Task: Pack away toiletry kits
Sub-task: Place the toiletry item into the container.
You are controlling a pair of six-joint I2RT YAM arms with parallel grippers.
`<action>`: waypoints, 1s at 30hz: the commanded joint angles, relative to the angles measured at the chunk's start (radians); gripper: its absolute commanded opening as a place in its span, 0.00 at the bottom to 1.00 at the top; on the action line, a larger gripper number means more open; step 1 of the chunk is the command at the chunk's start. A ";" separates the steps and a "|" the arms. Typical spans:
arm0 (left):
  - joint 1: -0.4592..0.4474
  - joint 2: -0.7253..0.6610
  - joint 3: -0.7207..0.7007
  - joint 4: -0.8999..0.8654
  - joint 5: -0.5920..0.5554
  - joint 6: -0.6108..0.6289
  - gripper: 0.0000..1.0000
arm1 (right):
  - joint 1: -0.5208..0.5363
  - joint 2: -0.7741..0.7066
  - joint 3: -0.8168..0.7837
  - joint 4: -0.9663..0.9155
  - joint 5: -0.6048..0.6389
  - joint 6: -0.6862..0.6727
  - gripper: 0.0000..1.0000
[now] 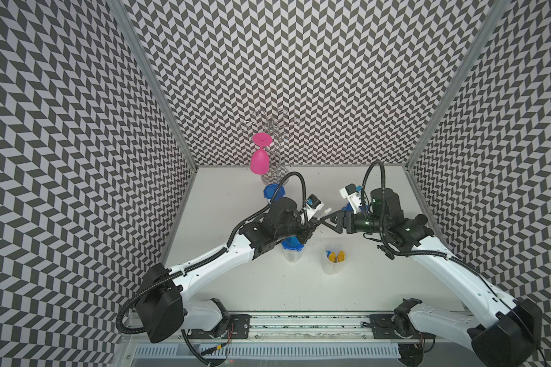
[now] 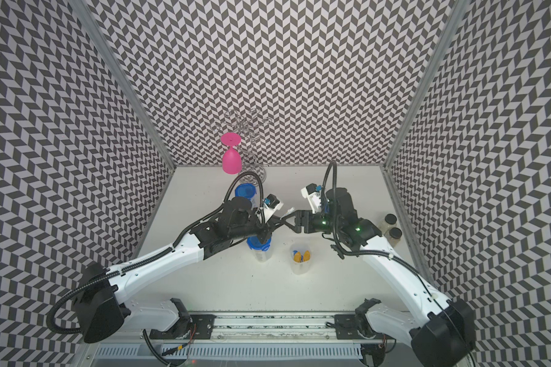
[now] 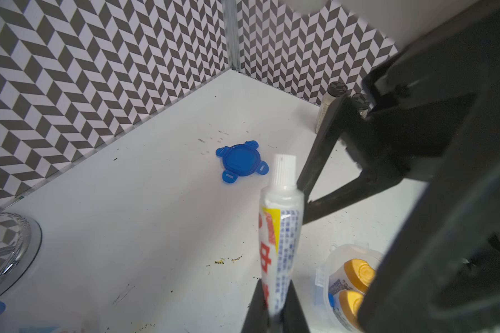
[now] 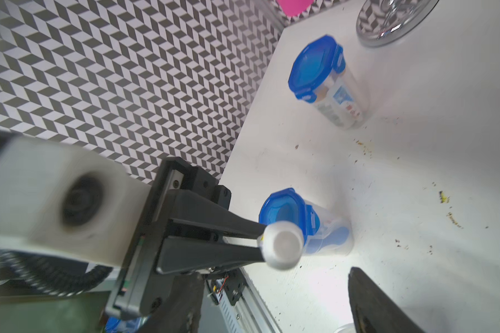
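**Chevron enclosure and tabletop: condition as found**

Grey-and-white chevron walls (image 1: 299, 79) close off three sides, with metal posts at the back corners. The white table (image 1: 236, 286) is scuffed and scattered with dark specks and yellowish crumbs (image 4: 445, 199).

My left gripper (image 3: 274, 308) is clamped on a tube (image 3: 280, 225) near its tail, holding it clear of the surface over mid-table. The tube's cap points toward my right gripper (image 3: 305, 199). That gripper stands wide and empty, tips just beside the tube's shoulder. Whether they touch it I cannot tell.

An open jar (image 1: 333, 262) stands upright nearer my base and holds two yellow-capped bottles (image 1: 340, 255). A loose lid (image 3: 239, 163) lies flat behind my right gripper.

The far closed jar (image 4: 326, 83) stands near the rack's base. The near closed jar (image 4: 300, 225) sits partly under my left arm in both top views.

At the back edge a pink goblet (image 1: 260, 159) hangs bowl-down on a wire rack (image 1: 274, 127). Two dark-capped jars (image 2: 392, 227) stand by the right wall.
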State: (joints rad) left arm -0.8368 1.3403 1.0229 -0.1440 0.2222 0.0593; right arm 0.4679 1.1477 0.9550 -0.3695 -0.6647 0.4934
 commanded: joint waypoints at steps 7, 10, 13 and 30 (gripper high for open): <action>-0.082 -0.003 0.000 0.036 -0.041 0.028 0.00 | -0.004 -0.008 0.001 0.059 -0.049 0.013 0.29; -0.092 -0.002 0.001 0.032 -0.053 0.041 0.00 | -0.004 -0.016 0.002 0.054 -0.042 0.008 0.20; -0.092 0.005 0.003 0.022 -0.069 0.041 0.01 | -0.005 -0.019 0.019 0.019 -0.021 -0.014 0.07; 0.234 -0.039 0.022 -0.024 0.166 -0.148 0.94 | 0.274 -0.097 0.145 -0.510 0.559 -0.179 0.00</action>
State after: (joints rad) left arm -0.6212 1.3144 1.0046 -0.1585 0.3637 -0.0647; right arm 0.6983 1.0645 1.0763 -0.7902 -0.2359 0.3172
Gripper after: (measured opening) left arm 0.945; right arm 0.064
